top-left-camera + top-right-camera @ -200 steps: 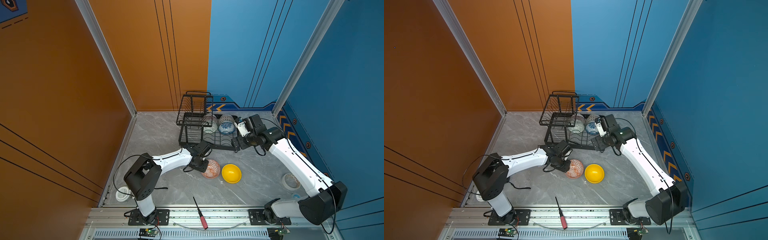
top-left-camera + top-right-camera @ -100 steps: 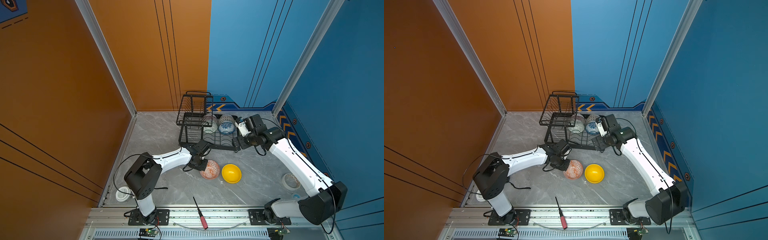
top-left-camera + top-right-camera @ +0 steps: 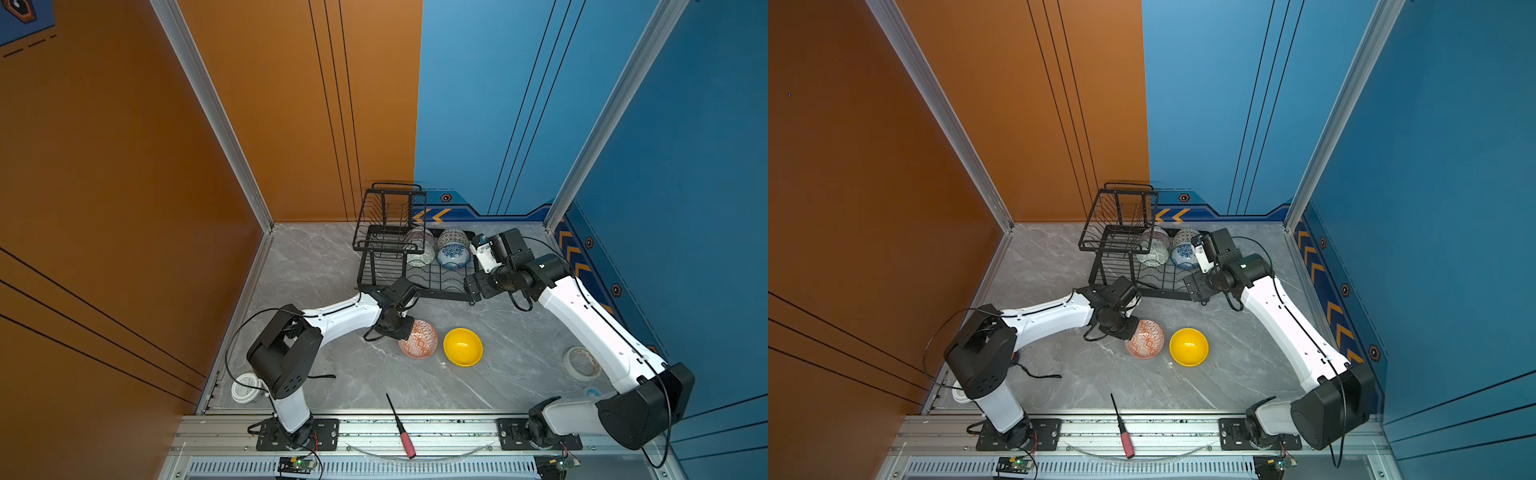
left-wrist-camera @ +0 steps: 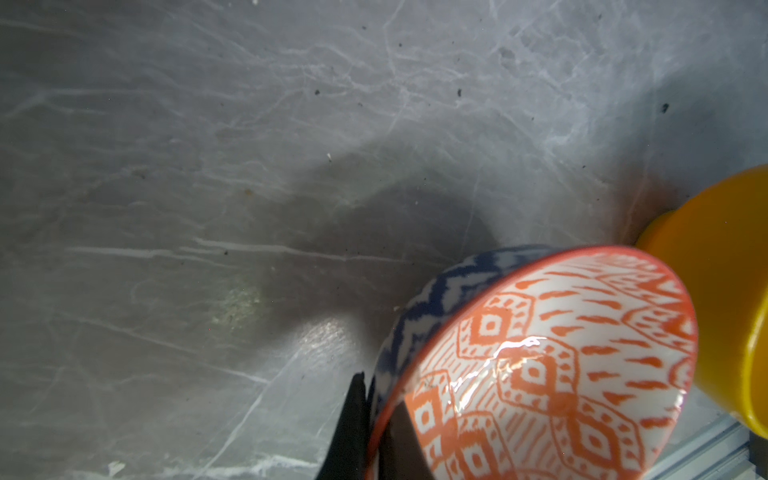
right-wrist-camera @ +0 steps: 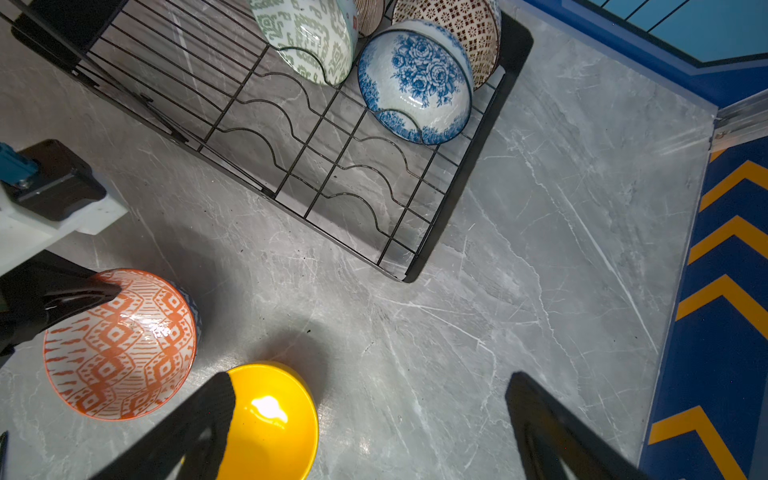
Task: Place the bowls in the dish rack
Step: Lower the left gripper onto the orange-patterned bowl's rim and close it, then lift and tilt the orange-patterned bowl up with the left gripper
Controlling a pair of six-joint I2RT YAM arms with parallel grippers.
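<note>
The orange-white geometric bowl (image 3: 417, 339) (image 3: 1144, 338) (image 5: 120, 345) is tilted on the grey floor. My left gripper (image 4: 376, 399) (image 3: 405, 330) is shut on its rim, one finger inside and one outside. The yellow bowl (image 3: 462, 347) (image 5: 270, 419) sits upright just right of it. The black wire dish rack (image 3: 440, 296) (image 5: 463, 166) stands behind and holds the green-white bowl (image 5: 307, 37), blue floral bowl (image 5: 415, 79), dotted bowl (image 5: 469, 29) and pink striped bowl (image 5: 370, 14) on edge. My right gripper (image 5: 372, 384) (image 3: 473, 291) hangs open at the rack's front right corner, holding nothing.
A red-handled screwdriver (image 3: 401, 428) lies near the front rail. A roll of tape (image 3: 582, 362) lies at the right by the blue wall. A white round lid (image 3: 245, 387) sits at the front left, behind the left arm's base.
My left gripper has shut on the orange-white bowl's rim, and the bowl has tipped slightly. The right arm has not moved.
</note>
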